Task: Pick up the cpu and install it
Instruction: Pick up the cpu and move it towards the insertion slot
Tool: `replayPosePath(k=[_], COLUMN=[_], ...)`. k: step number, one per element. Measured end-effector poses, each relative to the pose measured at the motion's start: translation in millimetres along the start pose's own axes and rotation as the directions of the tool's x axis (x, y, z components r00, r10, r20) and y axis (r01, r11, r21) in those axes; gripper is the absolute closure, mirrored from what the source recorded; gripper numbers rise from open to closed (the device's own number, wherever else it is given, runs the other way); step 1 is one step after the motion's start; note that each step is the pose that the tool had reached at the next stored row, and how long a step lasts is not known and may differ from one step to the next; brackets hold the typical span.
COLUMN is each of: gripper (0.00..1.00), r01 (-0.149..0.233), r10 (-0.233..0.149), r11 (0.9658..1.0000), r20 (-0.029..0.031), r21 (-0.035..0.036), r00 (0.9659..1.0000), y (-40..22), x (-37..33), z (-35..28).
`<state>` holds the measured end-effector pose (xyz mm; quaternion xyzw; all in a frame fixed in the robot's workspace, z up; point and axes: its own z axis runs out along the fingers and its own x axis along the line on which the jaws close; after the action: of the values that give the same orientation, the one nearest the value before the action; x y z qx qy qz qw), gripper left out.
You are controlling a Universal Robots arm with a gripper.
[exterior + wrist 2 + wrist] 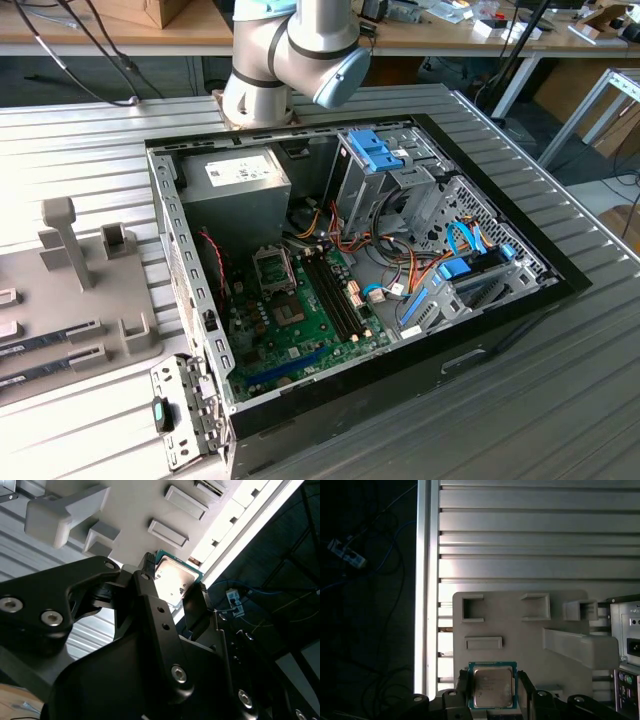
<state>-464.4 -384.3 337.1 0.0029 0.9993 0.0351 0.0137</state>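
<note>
claw (492,689): black, two-fingered; narrow, its fingers (462,690) pressed against two opposite edges of the cpu; also seen in the second wrist view (172,587).
cpu (492,685): flat square chip with a silvery metal top and a thin green rim, clamped between the claw fingers with the metal top facing the first wrist camera; in the second wrist view (175,579) it sits tilted between the two fingertips.
cpu position: over the near edge of the grey tray (510,625); it hangs well clear of the tray.
grey tray: pale moulded holder with rectangular pockets and an upright post, lying on the ribbed metal surface (530,530); in the exterior view (110,300) it lies at the exterior view's left of the computer case, and two long dark sticks (55,338) lie in its slots.
computer case (165,200): open on its side on the surface, with the green board (300,330) inside.
socket (272,268): square metal frame on the green board, just beside the long dark memory slots (335,290) and below the grey power-supply box (245,180).
arm (290,50): its grey and blue joint stands behind the case.
</note>
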Motion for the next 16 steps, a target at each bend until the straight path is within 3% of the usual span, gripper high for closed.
replayPosePath(k=[16], gripper=[0.53], r01=[0.0], r10=[0.0], r11=[1.0], r20=[0.0], r21=[-0.0017], r00=[1.0], y=[0.3], x=[-0.1], z=[-4.5])
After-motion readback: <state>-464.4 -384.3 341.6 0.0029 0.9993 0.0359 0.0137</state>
